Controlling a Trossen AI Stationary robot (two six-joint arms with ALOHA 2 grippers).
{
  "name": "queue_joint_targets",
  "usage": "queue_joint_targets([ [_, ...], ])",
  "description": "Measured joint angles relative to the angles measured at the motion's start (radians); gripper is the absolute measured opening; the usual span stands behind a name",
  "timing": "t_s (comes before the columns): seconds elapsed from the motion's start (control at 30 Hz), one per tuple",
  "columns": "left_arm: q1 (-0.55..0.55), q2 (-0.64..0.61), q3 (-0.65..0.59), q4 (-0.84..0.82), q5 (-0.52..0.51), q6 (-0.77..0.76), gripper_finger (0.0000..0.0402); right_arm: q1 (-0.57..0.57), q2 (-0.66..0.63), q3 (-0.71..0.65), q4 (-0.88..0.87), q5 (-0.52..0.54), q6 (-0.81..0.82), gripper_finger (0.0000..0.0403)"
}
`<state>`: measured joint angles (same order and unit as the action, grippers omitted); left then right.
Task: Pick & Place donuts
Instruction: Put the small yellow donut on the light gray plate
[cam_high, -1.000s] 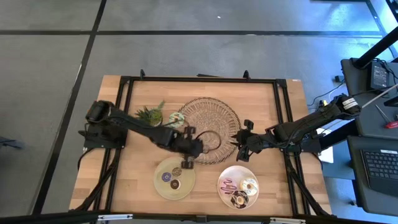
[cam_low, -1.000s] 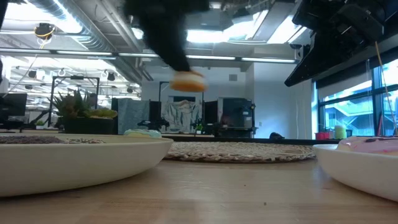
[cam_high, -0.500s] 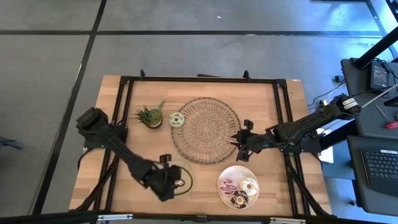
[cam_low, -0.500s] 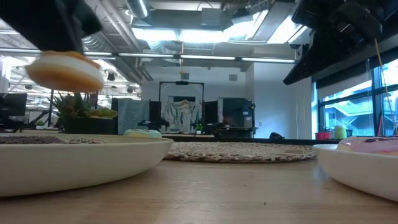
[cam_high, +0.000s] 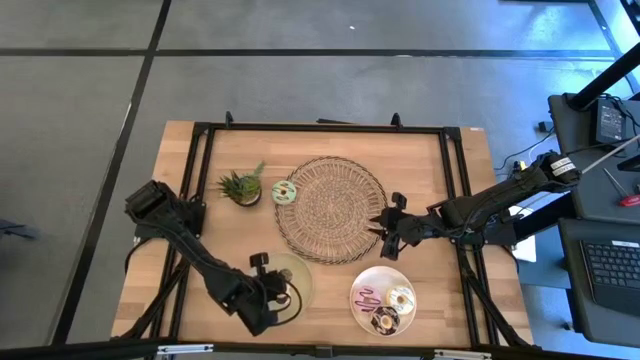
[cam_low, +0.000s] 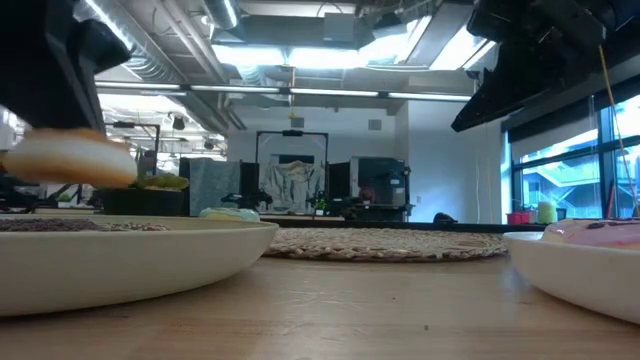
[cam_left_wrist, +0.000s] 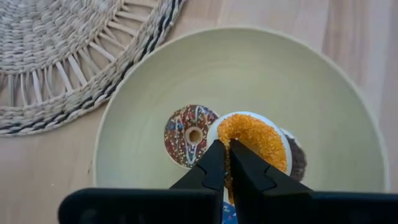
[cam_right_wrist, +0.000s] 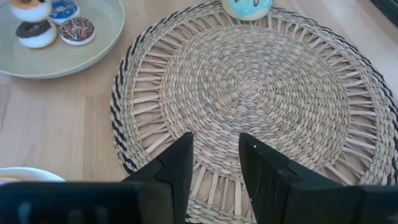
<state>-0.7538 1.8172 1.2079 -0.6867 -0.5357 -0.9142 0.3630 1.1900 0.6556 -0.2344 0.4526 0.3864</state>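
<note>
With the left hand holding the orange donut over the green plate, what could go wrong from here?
1. The left hand pinches the orange donut at one edge of its ring only, so it may twist or slip out early.
2. It hangs right above the brown sprinkled donut and a darker donut on the green plate; on release it may land on them and roll.

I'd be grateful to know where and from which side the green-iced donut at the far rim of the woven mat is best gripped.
Take the green-iced donut across its ring, one finger in the hole and one outside, coming straight down. It appears to lie flat, hole up, partly on the woven mat, and the potted plant close beside it crowds a sideways approach. The right gripper, open over the mat, seems better placed.
</note>
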Motion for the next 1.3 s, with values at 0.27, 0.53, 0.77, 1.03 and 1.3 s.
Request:
queue_joint_targets([
  [0.27,-0.002,0.023,0.000,-0.061,-0.001,-0.063,0.0008,0.000,0.000,0.000,0.000,0.000,0.002,0.0132],
  [0.53,-0.002,0.023,-0.009,-0.045,0.000,-0.092,0.0017,0.000,0.000,0.000,0.000,0.000,0.001,0.0132],
  [0.77,-0.002,0.023,-0.020,-0.038,0.003,-0.095,0.0019,0.000,0.000,0.000,-0.002,0.000,0.000,0.0132],
  [1.03,-0.002,0.023,-0.020,-0.036,-0.002,-0.092,0.0019,0.000,0.000,0.000,-0.003,0.000,-0.002,0.0132],
  [1.3,0.001,0.023,-0.020,-0.035,0.004,-0.094,0.0020,0.000,0.000,0.000,-0.003,0.000,-0.002,0.0132],
])
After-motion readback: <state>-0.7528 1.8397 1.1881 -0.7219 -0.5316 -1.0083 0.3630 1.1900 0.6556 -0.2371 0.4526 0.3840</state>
